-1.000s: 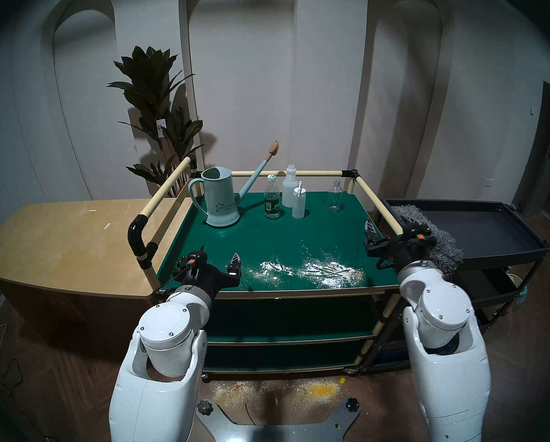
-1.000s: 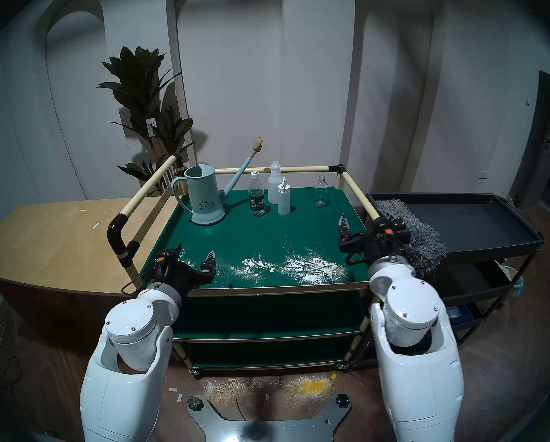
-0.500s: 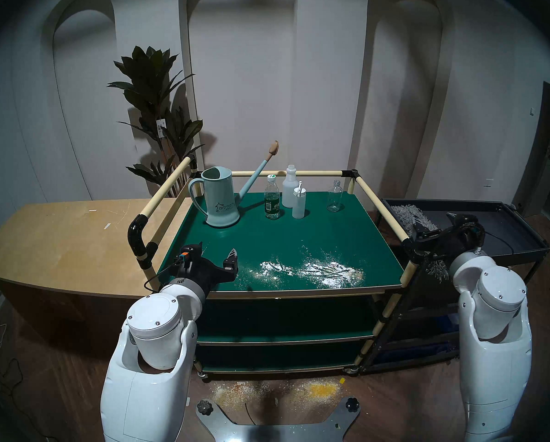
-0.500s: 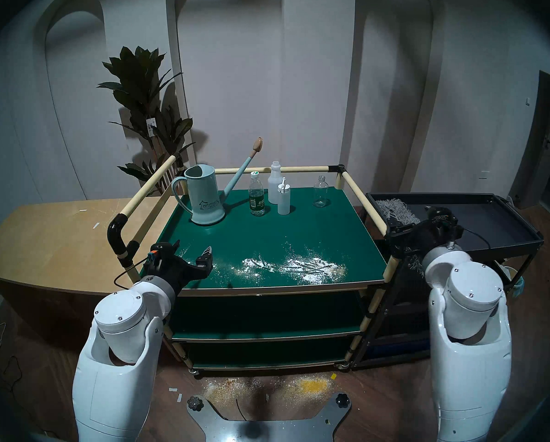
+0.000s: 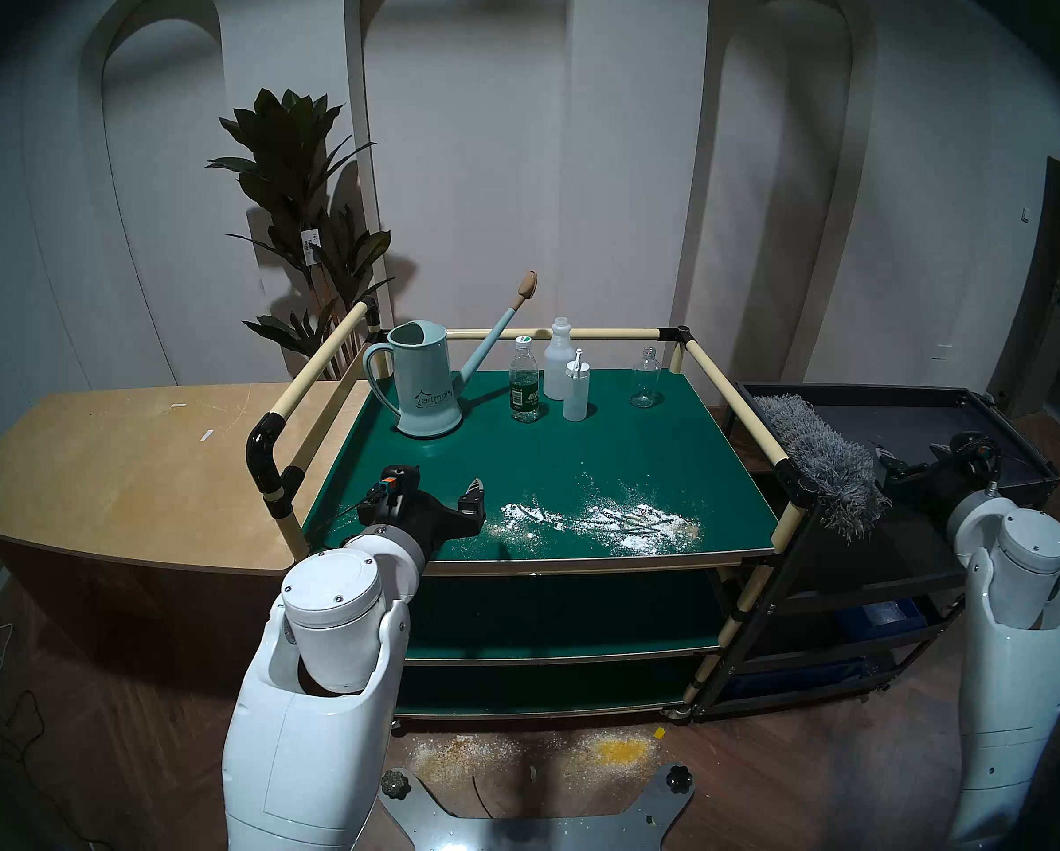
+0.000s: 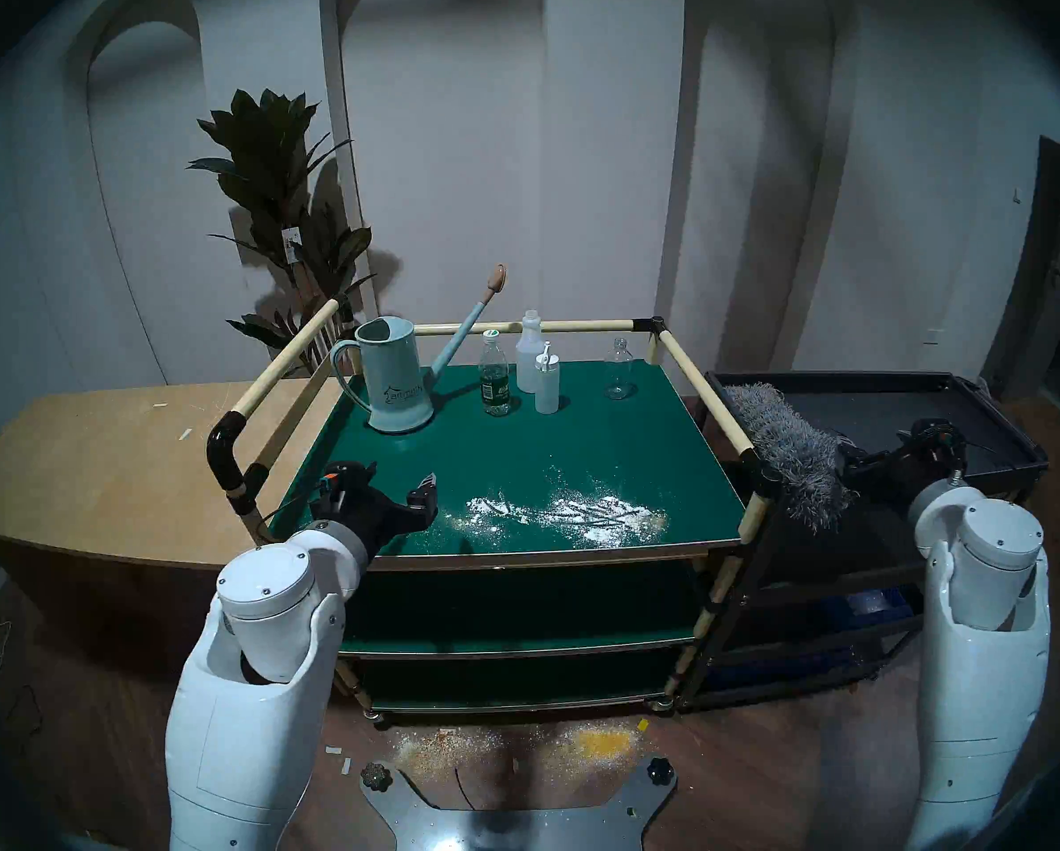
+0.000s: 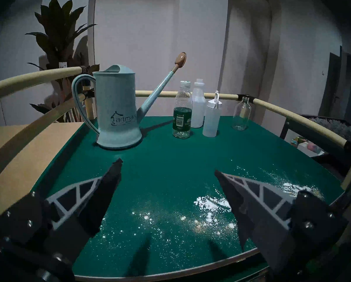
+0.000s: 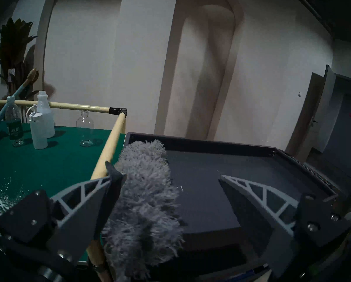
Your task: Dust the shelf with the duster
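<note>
Dim room, arched white wall panels behind two carts side by side. My right gripper (image 8: 170,177) is spread wide and holds nothing; it hangs over the black tray cart (image 5: 957,401), with the duster (image 8: 146,194) lying just inside my left finger (image 8: 93,196), not pinched. I cannot tell whether that finger touches the fluff. The duster lies lengthwise along the tray cart's left edge, right beside the cream rail (image 5: 742,401), near end shaggy and hanging past the tray's front; its handle is not clear to me. My left gripper (image 7: 167,169) is also wide open and empty, low over the near-left part of the shelf (image 5: 576,457).

White powder (image 5: 607,515) is spread across the shelf's front middle, streaked, with tan specks at its right end. At the back stand a light-blue watering can (image 5: 423,383), a green-labelled water bottle (image 5: 524,383), two white plastic bottles (image 5: 567,371) and a clear glass bottle (image 5: 646,380).

Progress: judged early. Duster not yet picked up, powder all there. Left: grasp the duster, carry it over the rail, sweep the powder.
</note>
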Controlling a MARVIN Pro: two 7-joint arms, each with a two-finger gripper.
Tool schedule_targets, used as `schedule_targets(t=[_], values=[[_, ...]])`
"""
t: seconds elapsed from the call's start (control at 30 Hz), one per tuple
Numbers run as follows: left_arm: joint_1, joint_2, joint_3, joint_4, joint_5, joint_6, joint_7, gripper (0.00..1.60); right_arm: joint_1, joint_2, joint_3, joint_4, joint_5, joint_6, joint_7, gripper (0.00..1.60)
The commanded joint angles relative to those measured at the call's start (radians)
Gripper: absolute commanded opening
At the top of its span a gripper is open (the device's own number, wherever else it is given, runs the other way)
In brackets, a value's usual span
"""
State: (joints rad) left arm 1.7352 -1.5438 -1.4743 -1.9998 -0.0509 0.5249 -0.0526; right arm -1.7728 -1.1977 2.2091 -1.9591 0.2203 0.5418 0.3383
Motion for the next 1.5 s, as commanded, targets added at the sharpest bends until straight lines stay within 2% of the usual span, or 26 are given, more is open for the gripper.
schedule_targets(t=[0.0,0.13,0.23,0.43,0.5,0.6,0.67,0.73,0.9,0.97,1.2,1.47], values=[[-0.085,-0.033,0.037,0.014,0.025,-0.017,0.046,1.6,0.051,0.091,0.057,0.103,0.099,-0.042,0.125,1.6],[-0.096,-0.035,0.056,0.028,0.036,-0.028,0.087,1.6,0.061,0.115,0.051,0.167,0.156,-0.063,0.187,1.6],[-0.104,-0.043,0.064,0.037,0.042,-0.038,0.117,1.6,0.074,0.136,0.05,0.224,0.175,-0.088,0.272,1.6],[-0.102,-0.04,0.073,0.038,0.036,-0.05,0.144,1.6,0.094,0.119,0.041,0.261,0.191,-0.134,0.295,1.6],[-0.093,-0.041,0.07,0.035,0.029,-0.062,0.14,1.6,0.079,0.076,0.039,0.218,0.155,-0.197,0.255,1.6],[-0.086,-0.042,0.065,0.029,0.024,-0.07,0.139,1.6,0.075,0.036,0.054,0.181,0.176,-0.166,0.23,1.6],[-0.078,-0.043,0.057,0.022,0.02,-0.075,0.141,1.6,0.05,0.007,0.059,0.136,0.169,-0.181,0.216,1.6],[-0.07,-0.041,0.044,0.019,0.012,-0.078,0.14,1.6,0.021,-0.021,0.047,0.107,0.142,-0.214,0.192,1.6],[-0.063,-0.033,0.031,0.019,0.001,-0.081,0.136,1.6,-0.01,-0.077,0.038,0.056,0.101,-0.224,0.12,1.6],[-0.06,-0.028,0.026,0.018,-0.005,-0.083,0.131,1.6,-0.016,-0.105,0.028,0.029,0.083,-0.203,0.076,1.6],[-0.051,-0.01,0.007,0.014,-0.023,-0.092,0.109,1.6,-0.005,-0.138,-0.01,0.018,0.052,-0.168,-0.003,1.6],[-0.043,0.002,-0.007,0.014,-0.033,-0.095,0.099,1.6,0.023,-0.132,-0.059,0.073,0.017,-0.202,-0.035,1.6]])
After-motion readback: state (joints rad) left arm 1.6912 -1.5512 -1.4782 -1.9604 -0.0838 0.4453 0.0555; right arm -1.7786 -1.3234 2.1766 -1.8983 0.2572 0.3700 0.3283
